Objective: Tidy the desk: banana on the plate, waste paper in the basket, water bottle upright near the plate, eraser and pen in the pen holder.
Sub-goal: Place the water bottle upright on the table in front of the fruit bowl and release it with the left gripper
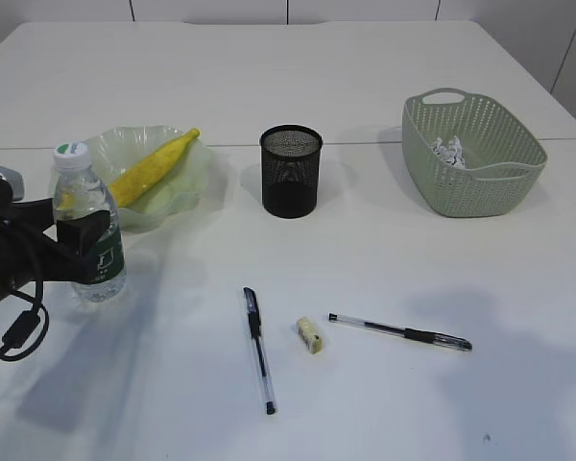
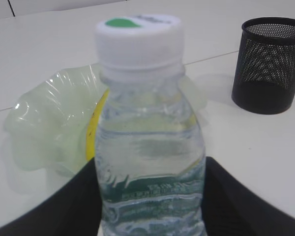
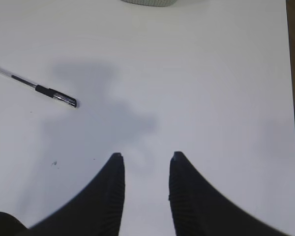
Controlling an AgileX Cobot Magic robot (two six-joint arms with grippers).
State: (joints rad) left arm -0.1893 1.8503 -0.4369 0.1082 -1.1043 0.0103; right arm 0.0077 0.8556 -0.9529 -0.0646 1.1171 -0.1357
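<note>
We found the banana on the plate, paper in the basket, the water bottle upright at the plate's seven o'clock between the left hand's jaws, grip undeterminable; eraser and two pens remained on the desk; right hand parted, empty.

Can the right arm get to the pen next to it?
Probably yes. The right gripper hangs open and empty above bare desk, and the pen lies flat just off to its side with nothing between them.
</note>
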